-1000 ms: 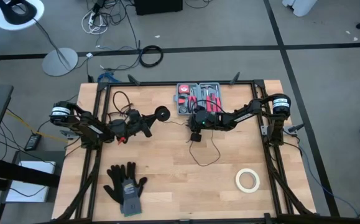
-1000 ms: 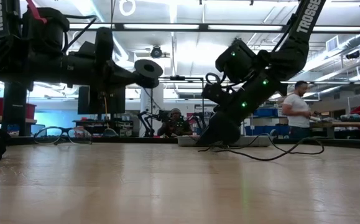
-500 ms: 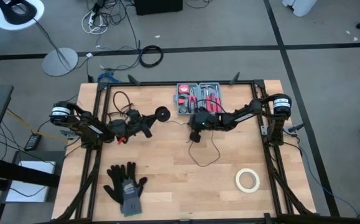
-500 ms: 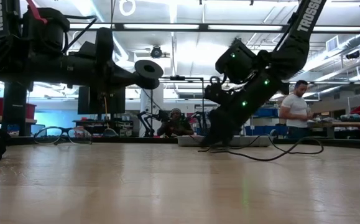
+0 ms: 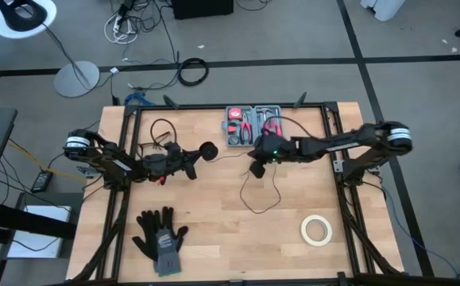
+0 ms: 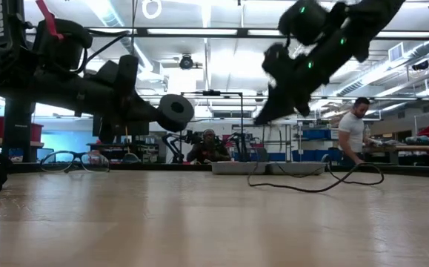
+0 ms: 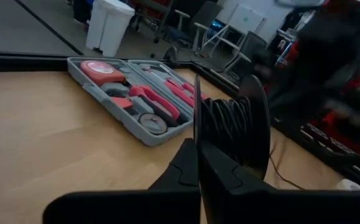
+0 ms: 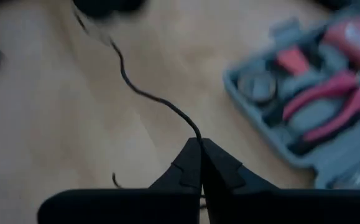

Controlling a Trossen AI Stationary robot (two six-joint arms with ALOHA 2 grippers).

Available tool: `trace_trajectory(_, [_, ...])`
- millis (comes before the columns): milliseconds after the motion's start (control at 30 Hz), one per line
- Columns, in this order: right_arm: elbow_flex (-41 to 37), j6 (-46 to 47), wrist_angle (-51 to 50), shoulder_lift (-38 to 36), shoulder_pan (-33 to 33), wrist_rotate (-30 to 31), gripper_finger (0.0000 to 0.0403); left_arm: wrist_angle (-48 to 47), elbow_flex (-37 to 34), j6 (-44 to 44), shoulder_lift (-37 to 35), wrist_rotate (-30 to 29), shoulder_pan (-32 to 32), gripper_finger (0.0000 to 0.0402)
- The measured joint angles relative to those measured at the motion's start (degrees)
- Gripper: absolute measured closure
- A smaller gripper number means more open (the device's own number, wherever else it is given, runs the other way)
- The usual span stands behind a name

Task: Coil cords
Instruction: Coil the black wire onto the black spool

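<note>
The cord is one thin black wire. Part of it is wound on a small black spool point(image 5: 207, 149), which my left gripper point(image 5: 196, 152) is shut on, level above the table's middle left. From the spool the cord point(image 5: 231, 156) runs to my right gripper point(image 5: 256, 169), which is shut on it and raised off the table point(image 6: 262, 119). Below that gripper the cord hangs down. Its loose loop point(image 5: 255, 208) lies on the wood. My left gripper pinches the spool's near disc point(image 7: 196, 118) at its rim between its two fingers, coming level from the table's left. The spool stands on edge, clear of the table, with the wound cord point(image 7: 229, 124) beyond the disc. My right gripper pinches a single strand of the cord point(image 8: 198, 135) at its fingertips, slanting down from the table's right. The strand is lifted clear; one side leads to the spool, the other hangs slack to the table point(image 6: 253, 176).
A grey tool case point(image 5: 255, 125) lies open at the far middle. A white tape roll point(image 5: 315, 229) lies near right and black gloves point(image 5: 160, 236) near left. A pair of eyeglasses lies far left. People stand in the room beyond the table.
My right gripper has risen from the tabletop with the cord in its fingers and rolled. The strand now hangs from it while the loop stays on the wood. My left gripper has tipped down a little, so the spool sits lower.
</note>
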Motion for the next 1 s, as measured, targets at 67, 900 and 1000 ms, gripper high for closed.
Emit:
trace_trajectory(67, [0.0,0.0,0.8,-2.4,-0.2,0.1,0.0402,-0.6,0.1,0.0,0.0,0.0,0.0,0.0401])
trace_trajectory(900, [9.6,0.3,-17.1,2.0,1.7,3.2,0.0403,-4.2,6.2,1.0,0.0,1.3,0.0,0.0401])
trace_trajectory(1000, [7.6,2.6,-15.6,2.8,2.2,4.9,0.0403,-1.4,6.2,1.3,0.0,1.9,0.1,0.0401])
